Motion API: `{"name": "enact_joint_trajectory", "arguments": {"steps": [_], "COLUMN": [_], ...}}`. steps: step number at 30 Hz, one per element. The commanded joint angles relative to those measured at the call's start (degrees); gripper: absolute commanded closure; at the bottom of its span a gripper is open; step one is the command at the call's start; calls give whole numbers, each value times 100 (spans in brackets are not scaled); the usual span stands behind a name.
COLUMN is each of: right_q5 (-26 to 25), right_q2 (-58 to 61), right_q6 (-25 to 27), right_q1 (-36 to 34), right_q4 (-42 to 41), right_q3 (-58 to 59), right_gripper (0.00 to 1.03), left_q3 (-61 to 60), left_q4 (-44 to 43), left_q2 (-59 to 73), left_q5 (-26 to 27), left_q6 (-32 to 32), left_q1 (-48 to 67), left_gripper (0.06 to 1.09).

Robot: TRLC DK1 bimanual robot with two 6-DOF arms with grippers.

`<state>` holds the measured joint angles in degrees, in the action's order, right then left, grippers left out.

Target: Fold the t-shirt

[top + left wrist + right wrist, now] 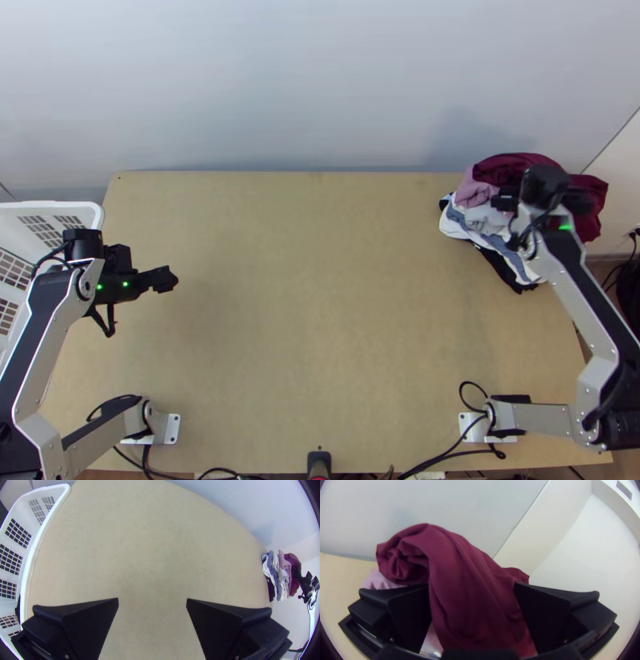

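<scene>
The nearer right arm (580,302) is holding its jaws apart around the maroon cloth (463,590), the left arm (44,340) hanging across the counter (320,280), jaws also parted.

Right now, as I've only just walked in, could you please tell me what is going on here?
The right end effector is open at the bunched pile of clothes, with maroon cloth between its fingers. The left end effector is open and empty, over the table near the white basket. The job is folding a t-shirt, and the folding itself seems not to have begun.
</scene>
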<state>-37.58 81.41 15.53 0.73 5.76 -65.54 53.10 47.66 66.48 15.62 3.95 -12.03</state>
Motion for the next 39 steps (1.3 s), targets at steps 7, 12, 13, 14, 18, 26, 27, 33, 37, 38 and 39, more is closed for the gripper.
{"name": "enact_joint_trajectory", "arguments": {"steps": [7, 12, 13, 14, 18, 26, 27, 33, 37, 38, 39], "right_q5": [1086, 1420, 1517, 1579, 1702, 1886, 1886, 2036, 2203, 2255, 2291], "right_q2": [7, 903, 1105, 1281, 1756, 1976, 1958, 1756, 1281, 1176, 1097], "right_q6": [-1386, -1869, -2001, -2089, -2370, -2634, -2572, -2432, -2247, -2238, -2238], "right_q1": [-170, -776, -873, -943, -943, -996, -1040, -1172, -1058, -1031, -996], "right_q4": [2817, 2887, 2887, 2896, 2913, 2175, 1911, 1454, 1472, 1569, 1709], "right_q3": [-2886, -3659, -3756, -3844, -3852, -1638, -1348, -908, -1207, -1383, -1594], "right_gripper": [3, 3, 3, 3, 3, 3, 3, 4, 4, 4, 3], "left_q3": [42, 34, 16, -10, -54, -125, -133, -142, -142, -142, -133], "left_q4": [7, 24, 24, 24, 33, 77, 77, 77, 68, 68, 68], "left_q2": [58, 58, 58, 58, 41, 32, 32, 49, 49, 49, 41], "left_q5": [-24, -41, -68, -85, -120, -270, -278, -340, -428, -428, -428], "left_q6": [150, 168, 168, 159, 168, 168, 168, 168, 186, 194, 212], "left_q1": [307, 333, 333, 333, 342, 359, 359, 421, 509, 509, 509], "left_gripper": [10, 10, 10, 10, 10, 10, 10, 10, 10, 10, 10]}}
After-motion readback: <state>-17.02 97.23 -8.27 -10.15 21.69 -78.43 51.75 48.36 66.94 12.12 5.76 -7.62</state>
